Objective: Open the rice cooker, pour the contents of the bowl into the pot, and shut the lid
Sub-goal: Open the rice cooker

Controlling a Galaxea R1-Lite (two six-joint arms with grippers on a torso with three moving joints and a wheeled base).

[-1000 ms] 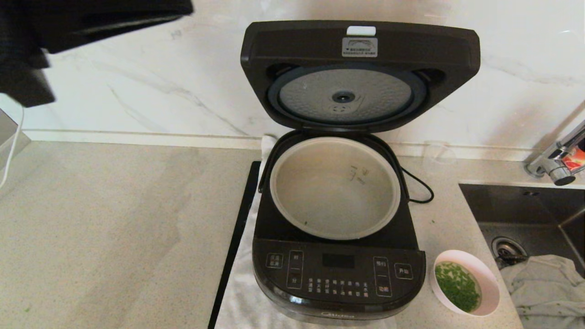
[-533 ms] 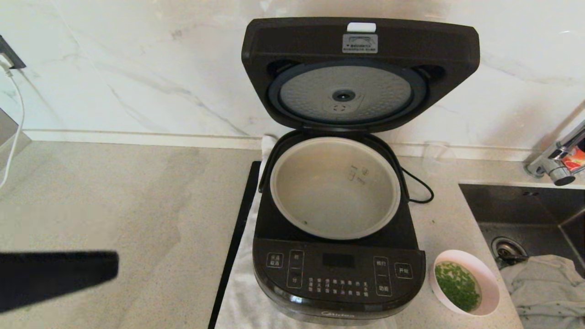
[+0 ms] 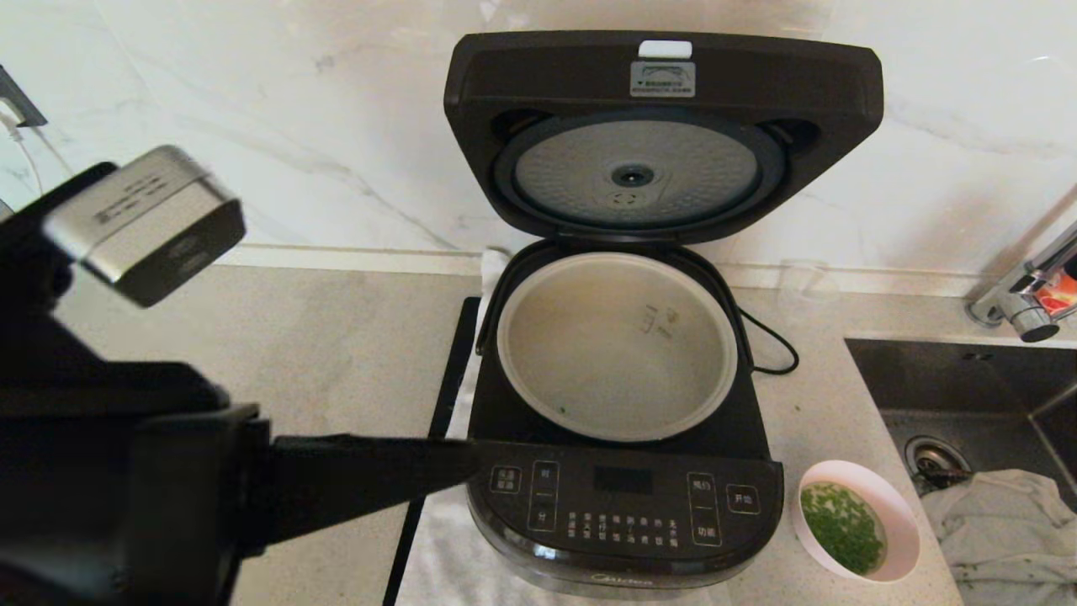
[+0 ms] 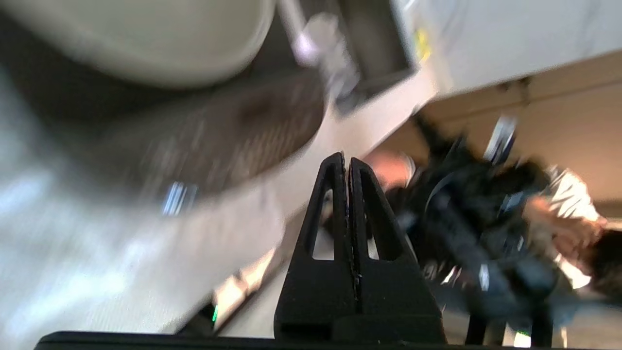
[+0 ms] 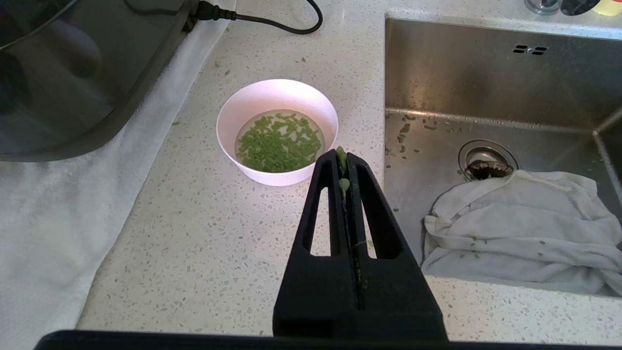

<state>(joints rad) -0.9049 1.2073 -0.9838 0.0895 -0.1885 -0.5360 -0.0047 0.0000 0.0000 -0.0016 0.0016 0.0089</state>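
The black rice cooker (image 3: pixel 623 505) stands open, its lid (image 3: pixel 665 126) raised against the wall with the dimpled silver disc facing me. The cream pot (image 3: pixel 618 345) holds only a stray green bit or two. To the cooker's front right sits the pink bowl (image 3: pixel 856 522) (image 5: pixel 277 131), with chopped green bits in clear liquid (image 5: pixel 278 142). My left gripper (image 3: pixel 473 459) (image 4: pixel 346 160) is shut and empty, its tip at the cooker's front left corner. My right gripper (image 5: pixel 343 158), outside the head view, hovers shut just short of the bowl, green scraps stuck between its tips.
A steel sink (image 3: pixel 959 379) with a grey cloth (image 3: pixel 1001 530) lies right of the bowl, below a faucet (image 3: pixel 1031 303). A white towel (image 3: pixel 446 547) lies under the cooker, with a black strip (image 3: pixel 437 438) along its left. Behind on the right are a cord (image 3: pixel 770 345) and a clear cup (image 3: pixel 808 286).
My left arm has swung down from the upper left and now fills the lower left, fingers stretched to the cooker's front left corner. Cooker and bowl have not moved.
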